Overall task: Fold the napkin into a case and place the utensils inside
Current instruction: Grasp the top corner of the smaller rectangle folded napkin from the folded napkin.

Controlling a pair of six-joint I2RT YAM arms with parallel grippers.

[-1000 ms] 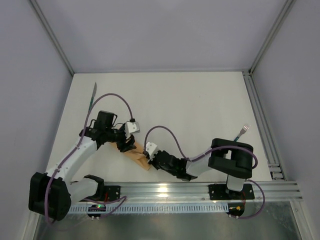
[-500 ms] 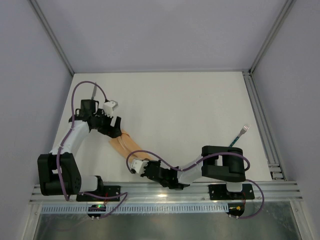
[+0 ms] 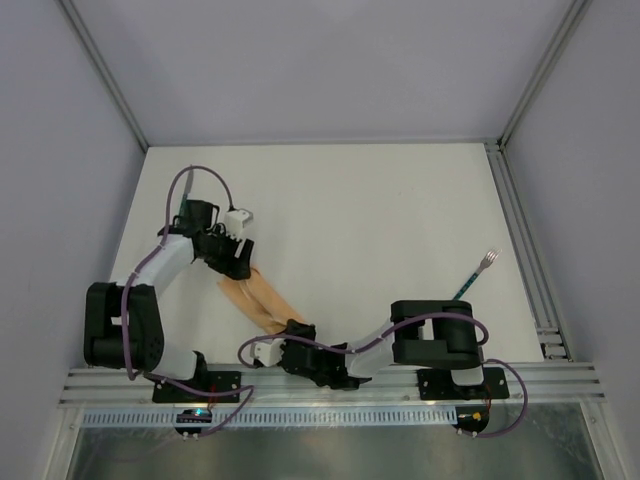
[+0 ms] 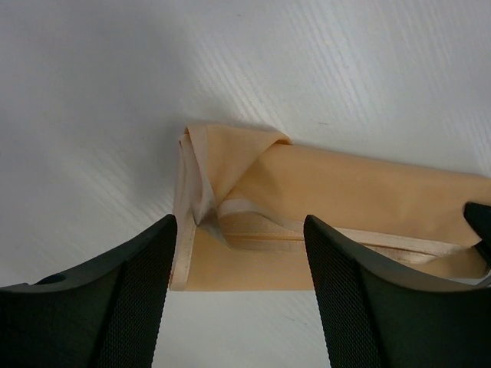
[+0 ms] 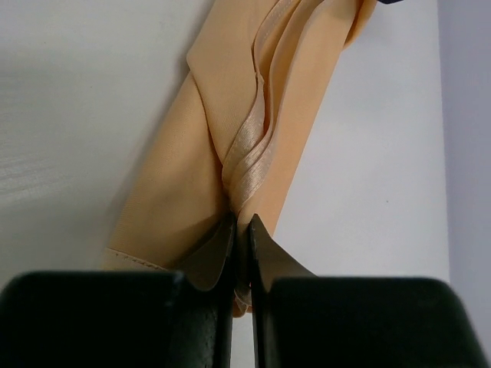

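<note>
At the near left of the table [image 3: 380, 220], the napkin [image 3: 255, 298] now lies stretched into a long strip, no longer bunched. The right gripper [image 5: 239, 222] stays clamped on its near end. The left gripper [image 4: 238, 224] has released, with its fingers apart above the far end. The folding seems almost finished.

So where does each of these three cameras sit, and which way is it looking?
Top: above and behind the arms, looking down on the table; both arms show, the napkin between them.
Left wrist: on the left arm, looking down past its open left pincer at the napkin's folded end.
Right wrist: on the right arm, looking along the napkin; its right pincer is shut on a fold.
Shared: all three show the napkin.
</note>
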